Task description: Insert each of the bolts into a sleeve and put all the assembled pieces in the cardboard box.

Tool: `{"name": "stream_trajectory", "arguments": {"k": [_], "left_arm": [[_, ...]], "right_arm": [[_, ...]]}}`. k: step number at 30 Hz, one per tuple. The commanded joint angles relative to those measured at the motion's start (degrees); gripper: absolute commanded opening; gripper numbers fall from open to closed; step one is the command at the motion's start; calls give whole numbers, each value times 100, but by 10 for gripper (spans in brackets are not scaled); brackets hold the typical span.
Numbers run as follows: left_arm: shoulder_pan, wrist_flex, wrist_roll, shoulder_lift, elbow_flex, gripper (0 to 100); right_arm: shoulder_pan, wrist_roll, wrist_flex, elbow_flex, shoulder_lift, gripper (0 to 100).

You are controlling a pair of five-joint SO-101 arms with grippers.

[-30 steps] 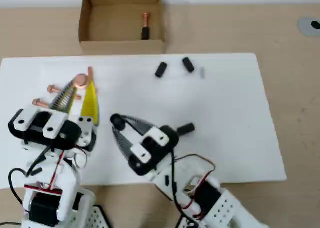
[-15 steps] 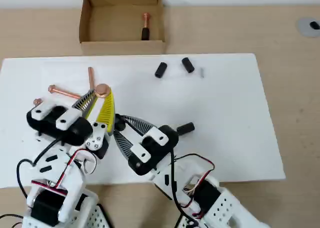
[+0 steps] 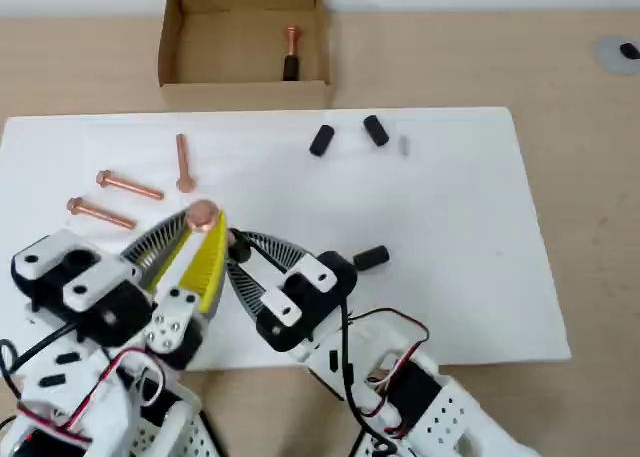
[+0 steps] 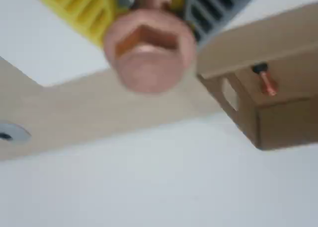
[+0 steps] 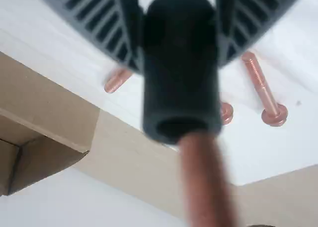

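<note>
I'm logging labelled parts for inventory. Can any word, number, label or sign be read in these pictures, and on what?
None can be read.
The cardboard box, bolts, sleeves and white sheet show no print.
The grey disc bears a dark mark, too small to read.

The tabletop (image 3: 585,177) is surveyed from overhead by a fixed camera, with the cardboard box (image 3: 245,95) set at the far edge of the frame. From each wrist the scene is taken low and outward, toward the box. The bolt (image 4: 149,48) is framed very close by the left camera, the sleeve (image 5: 180,68) by the right. The box is shared by all three views.
</note>
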Motion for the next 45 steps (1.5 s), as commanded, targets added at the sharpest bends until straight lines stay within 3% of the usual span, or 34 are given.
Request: {"name": "stream_trajectory", "arguments": {"k": [1,10,25,29,45], "left_arm": [[149,290,193,-22,-536,7],[167,791,308,-57,-1143,7],[158,-598,-246,-57,123,8],[158,-765,-264,-57,352,8],[132,-862,-510,-48,668,8]], "right_arm": [[-75,18,-141,13,-84,9],[-66,18,185,13,-127,9],[-66,-79,-466,4,-136,9],[-57,-378,-466,4,-136,9],[-48,-387,-466,4,-136,9]]}}
